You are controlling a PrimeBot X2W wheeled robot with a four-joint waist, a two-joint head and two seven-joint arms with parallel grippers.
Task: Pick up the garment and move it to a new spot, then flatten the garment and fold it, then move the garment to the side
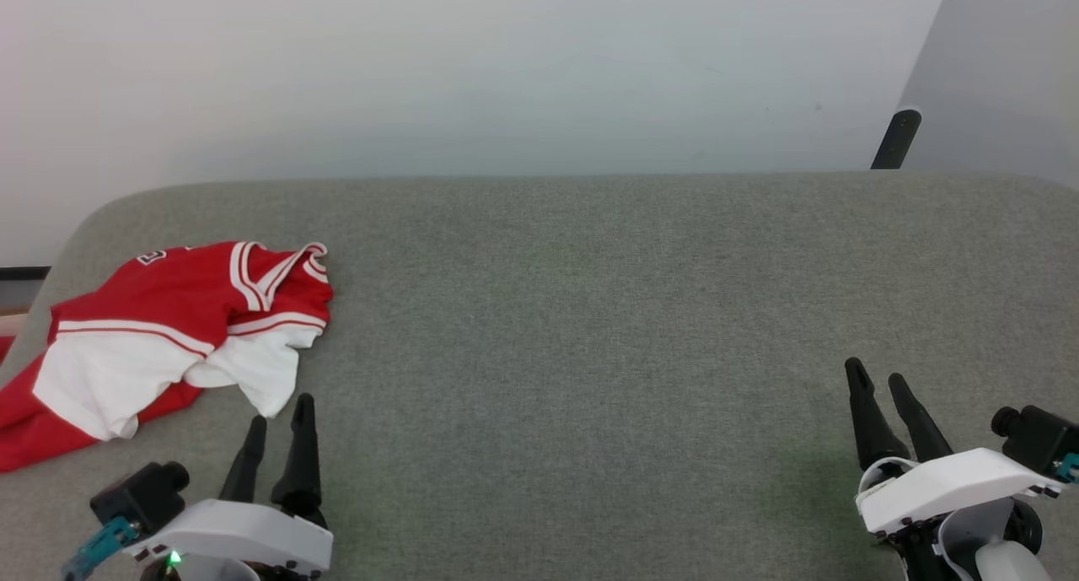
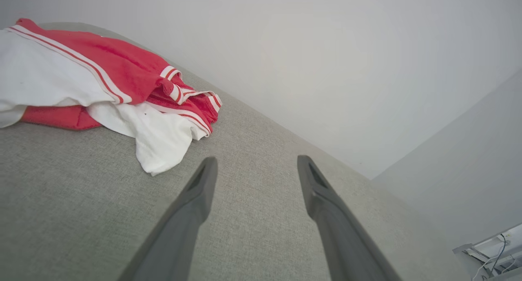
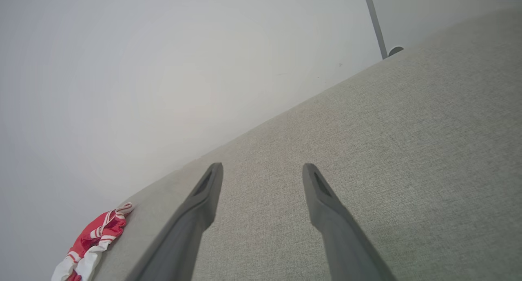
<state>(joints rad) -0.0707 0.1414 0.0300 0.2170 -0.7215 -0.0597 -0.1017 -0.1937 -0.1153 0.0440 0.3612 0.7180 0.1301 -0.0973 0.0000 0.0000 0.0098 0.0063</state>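
Well, the crumpled red jersey-style shirt (image 1: pixel 169 328), with white short sleeves and red-and-white striped trim, lies bunched at about nine o'clock on the grey woven fabric surface (image 1: pixel 590 353). At seven o'clock on that surface, just below the shirt, the left gripper (image 1: pixel 280 411) hovers with its two dark fingers spread and empty, the tips near a white sleeve but apart from it. Well away at four o'clock, the right gripper (image 1: pixel 877 373) stands likewise parted, holding nothing.
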